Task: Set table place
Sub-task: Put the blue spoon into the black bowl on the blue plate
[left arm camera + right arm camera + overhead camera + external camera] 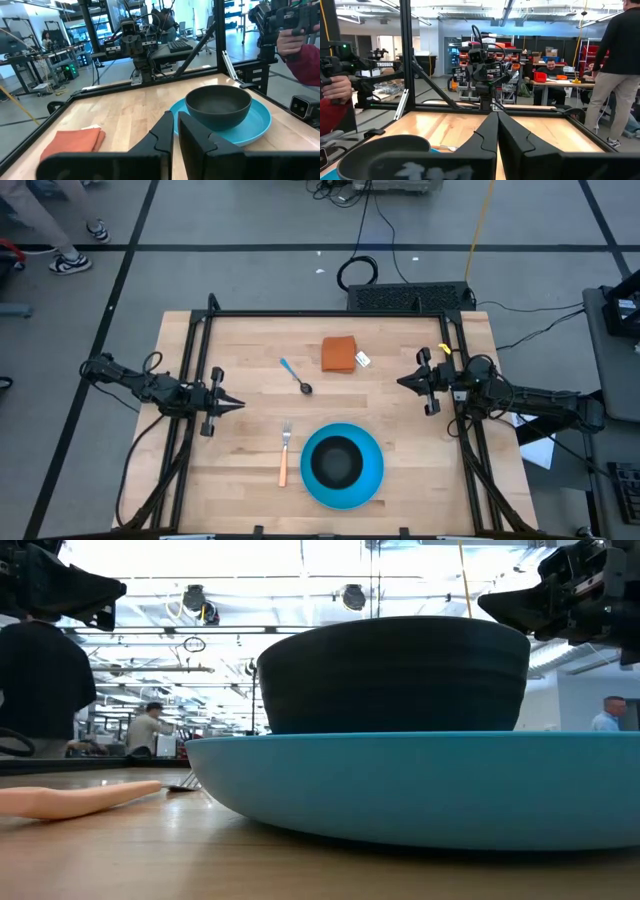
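Faintly, "THOSSEN"-like lettering on a black robot arm behind, black round bowl nested on bright-blue round plate near light-wood table front edge, orange-handled metal fork just left, blue-handled dark spoon and folded orange cloth farther back, left gripper jaws narrow and empty, right gripper pinched closed, empty.

You are looking straight down on the desk, where the blue plate lies near the front edge with the black bowl on it. Just left of the plate you have the orange-handled fork, beyond the plate the blue-handled spoon, and farther beyond it the folded orange cloth with its white tag. Well left of the plate hangs the left gripper, and well right of it the right gripper, both with jaws together and holding nothing.
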{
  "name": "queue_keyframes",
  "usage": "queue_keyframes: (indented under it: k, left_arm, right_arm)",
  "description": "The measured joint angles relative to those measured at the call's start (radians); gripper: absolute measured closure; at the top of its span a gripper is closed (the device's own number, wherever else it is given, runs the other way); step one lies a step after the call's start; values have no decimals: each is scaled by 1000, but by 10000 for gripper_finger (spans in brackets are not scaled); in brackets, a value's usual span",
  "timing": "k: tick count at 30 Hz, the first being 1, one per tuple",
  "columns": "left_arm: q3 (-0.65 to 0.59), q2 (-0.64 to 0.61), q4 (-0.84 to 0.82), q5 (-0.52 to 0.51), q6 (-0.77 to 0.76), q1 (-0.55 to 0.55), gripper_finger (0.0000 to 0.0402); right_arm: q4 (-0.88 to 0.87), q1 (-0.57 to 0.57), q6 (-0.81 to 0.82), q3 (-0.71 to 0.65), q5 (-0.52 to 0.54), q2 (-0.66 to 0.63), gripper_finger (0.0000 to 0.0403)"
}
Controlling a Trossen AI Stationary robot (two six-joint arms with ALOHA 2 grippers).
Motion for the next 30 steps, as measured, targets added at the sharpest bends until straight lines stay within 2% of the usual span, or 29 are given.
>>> queue_keyframes:
  k: [3, 10, 14, 18, 26, 30]
  left_arm:
    - [0, 0, 0, 0, 0, 0, 371]
    - [0, 0, 0, 0, 18, 0, 371]
    - [0, 0, 0, 0, 21, 0, 371]
    - [0, 0, 0, 0, 17, 0, 371]
    - [0, 0, 0, 0, 17, 0, 371]
    - [0, 0, 0, 0, 19, 0, 371]
  right_arm:
    - [0, 0, 8, 0, 0, 4, 382]
    - [17, 0, 19, 0, 42, 29, 270]
    - [23, 0, 11, 0, 41, 36, 229]
    - [24, 0, 10, 0, 40, 36, 215]
    - [57, 0, 1, 0, 43, 36, 219]
    - [75, 1, 27, 0, 149, 47, 225]
